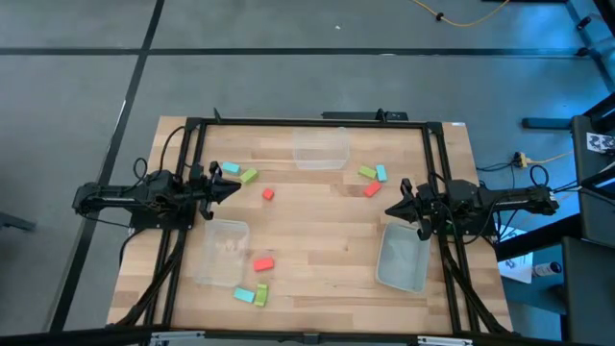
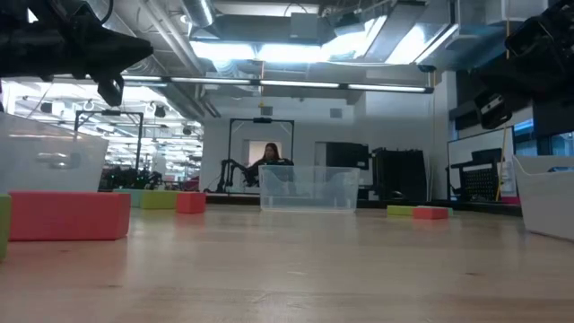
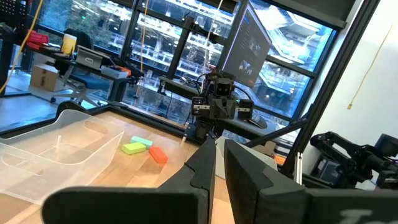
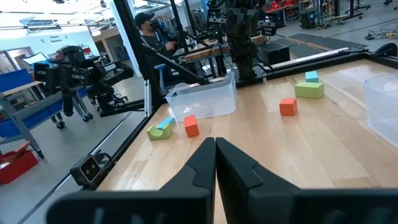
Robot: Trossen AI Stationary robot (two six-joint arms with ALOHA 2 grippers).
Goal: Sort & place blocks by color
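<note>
I am holding both arms above the wooden table [image 1: 317,240], one at each side edge. My left gripper [image 1: 233,187] is hanging with its fingers pressed narrow, gripping nothing, and my right gripper [image 1: 391,210] is doing the same, its two dark fingers meeting with nothing between them.

The small rectangular blocks are lying scattered in three loose groups, none inside a bin. Near my left gripper a teal block [image 1: 231,168] and a lime yellow-green block [image 1: 249,176] are sitting just beside each other, with a small red-orange block [image 1: 268,194] a little apart toward the middle. Near my right gripper a lime block [image 1: 367,173], a teal block [image 1: 381,173] and a red-orange block [image 1: 373,189] are clustering close together. At the near edge a red-orange block [image 1: 263,263] is lying alone, with a teal block [image 1: 244,295] and a lime block [image 1: 260,294] side by side below it.

Three bins are waiting: a clear plastic one at the far edge [image 1: 321,149], another by my left arm [image 1: 223,252], an opaque grey one by my right arm [image 1: 403,258].

I am judging these blocks as light, rigid and smooth-faced, not fragile. I am planning to pinch each across its short width on two flat opposite faces. The paired ones are leaving little finger room, so I am favouring the isolated red-orange blocks first.
</note>
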